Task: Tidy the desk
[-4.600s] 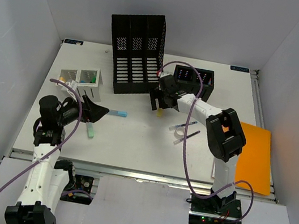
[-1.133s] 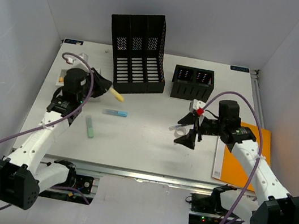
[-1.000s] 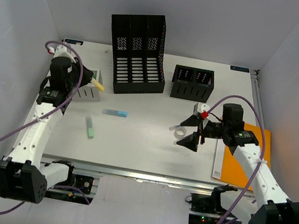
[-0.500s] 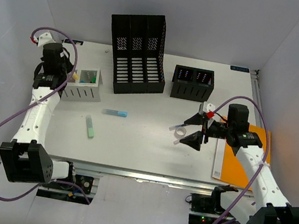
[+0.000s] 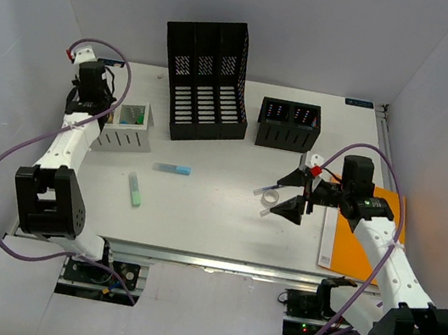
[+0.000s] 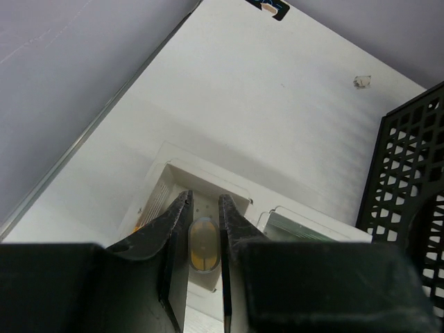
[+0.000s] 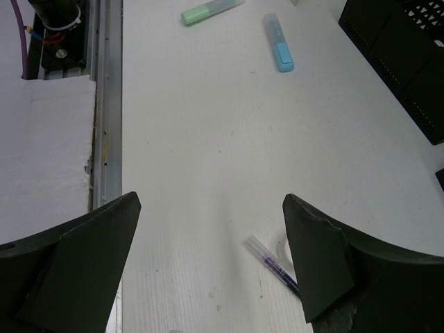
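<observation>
The white desk (image 5: 197,227) carries scattered stationery. At its far left my left gripper (image 5: 101,109) hangs over the left compartment of a white two-part bin (image 5: 126,136). In the left wrist view the left gripper (image 6: 205,202) is shut on a yellow highlighter (image 6: 202,247), end-on above the bin's floor (image 6: 208,166). My right gripper (image 5: 293,195) stands open just right of a clear pen (image 5: 265,189) and a clear tape ring (image 5: 270,198). In the right wrist view the pen (image 7: 272,261) lies between the wide-open right gripper's (image 7: 211,208) fingers.
A blue highlighter (image 5: 172,168) and a green highlighter (image 5: 135,190) lie left of centre. A tall black file rack (image 5: 209,79) and a small black organizer (image 5: 289,125) stand at the back. An orange notebook (image 5: 372,235) lies at the right edge.
My left arm has swung from beside the file rack to the far left, carrying the yellow highlighter over the white bin. The right gripper has risen and moved well to the right, still open.
</observation>
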